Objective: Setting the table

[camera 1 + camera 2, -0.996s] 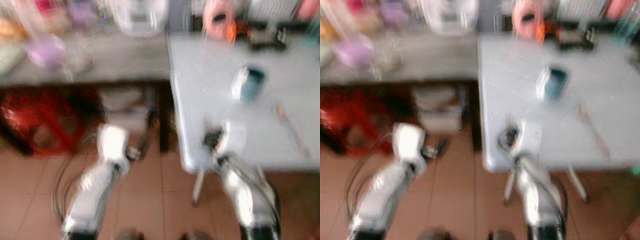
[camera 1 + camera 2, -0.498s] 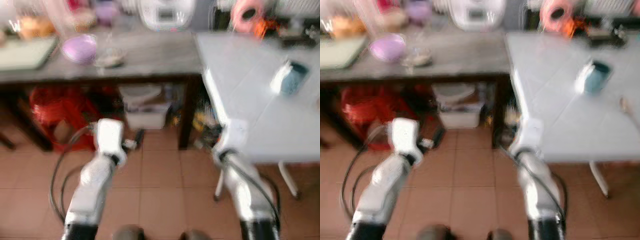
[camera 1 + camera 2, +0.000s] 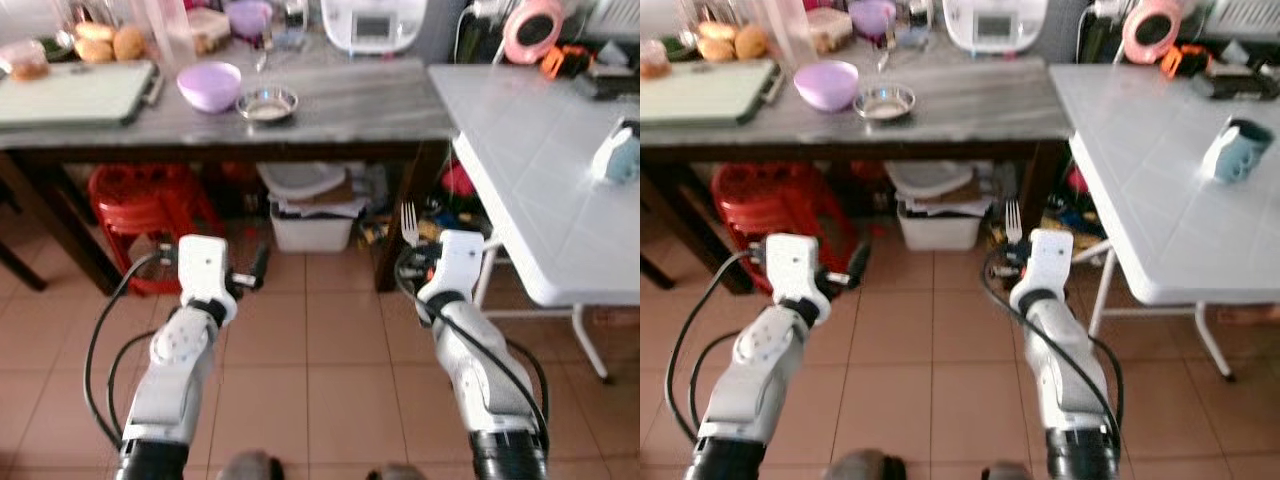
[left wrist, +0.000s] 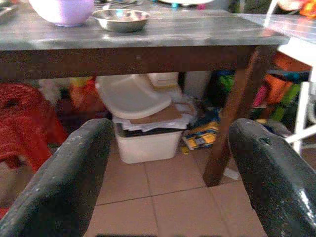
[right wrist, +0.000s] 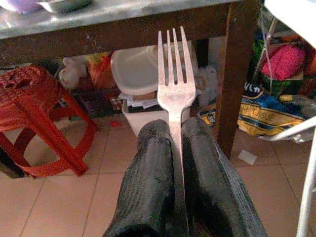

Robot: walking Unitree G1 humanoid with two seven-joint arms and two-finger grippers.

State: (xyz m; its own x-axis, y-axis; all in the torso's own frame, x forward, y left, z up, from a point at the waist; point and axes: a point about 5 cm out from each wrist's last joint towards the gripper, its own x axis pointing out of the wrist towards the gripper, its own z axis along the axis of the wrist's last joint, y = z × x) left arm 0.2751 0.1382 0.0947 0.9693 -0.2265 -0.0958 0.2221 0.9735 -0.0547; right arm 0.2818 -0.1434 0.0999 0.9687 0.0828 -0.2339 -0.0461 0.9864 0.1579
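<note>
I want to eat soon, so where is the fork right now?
The fork is pinched between the right gripper fingers, tines pointing up. In the head views it is held above the tiled floor, between the dark wooden table and the white table.

Fork (image 5: 174, 89) clamped between black fingers (image 5: 148, 182), tines up; red stool (image 5: 34, 123) under table (image 5: 123, 19).

my head pair looks down over both arms at the grey counter (image 3: 330, 105); both wrist cameras face under it, sharing the white bin (image 4: 148, 143).

Bowl (image 3: 209, 85) on counter (image 3: 330, 105); stool (image 3: 145, 215), bin (image 3: 312, 228) beneath; table (image 3: 530, 170) right.
</note>
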